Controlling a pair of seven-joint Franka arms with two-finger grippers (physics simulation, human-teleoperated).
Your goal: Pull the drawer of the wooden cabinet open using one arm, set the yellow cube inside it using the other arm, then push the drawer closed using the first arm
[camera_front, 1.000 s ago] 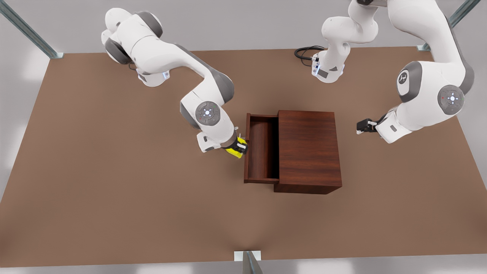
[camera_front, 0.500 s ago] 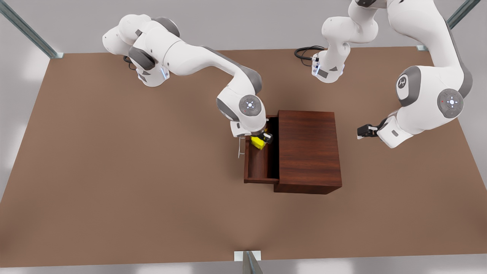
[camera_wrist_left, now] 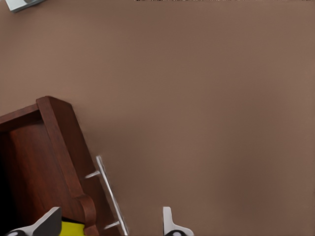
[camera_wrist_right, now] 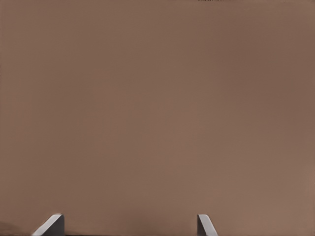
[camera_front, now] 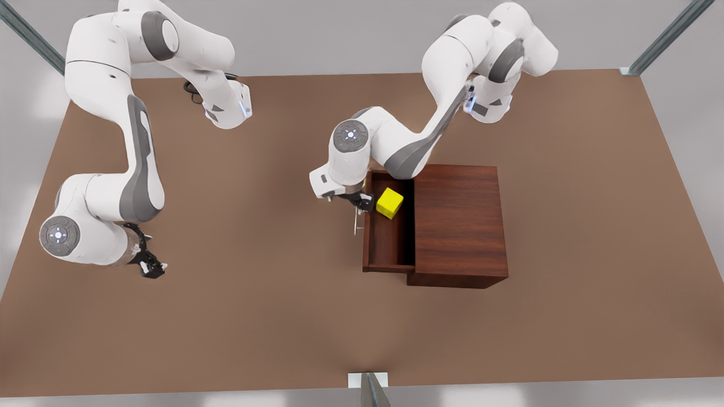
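Step 3 pending: small bright yellow cube (camera_front: 389,203) already in pulled-out dark wood drawer (camera_front: 388,249) of wooden cabinet (camera_front: 458,223); left hand (camera_front: 362,202) spread at silver bar handle (camera_wrist_left: 111,196), needs push inward; right hand (camera_front: 151,267) spread, waiting over brown surface (camera_front: 237,316).

Wood-grain cabinet (camera_front: 458,223), silver metal handle (camera_wrist_left: 111,194).

A broad brown tabletop (camera_front: 237,316) fills the scene, matte and evenly lit. Beyond its far edge is a plain pale grey floor (camera_front: 350,39). Metal frame posts (camera_front: 34,39) stand at the far corners, another post (camera_front: 370,390) at the near edge's middle.
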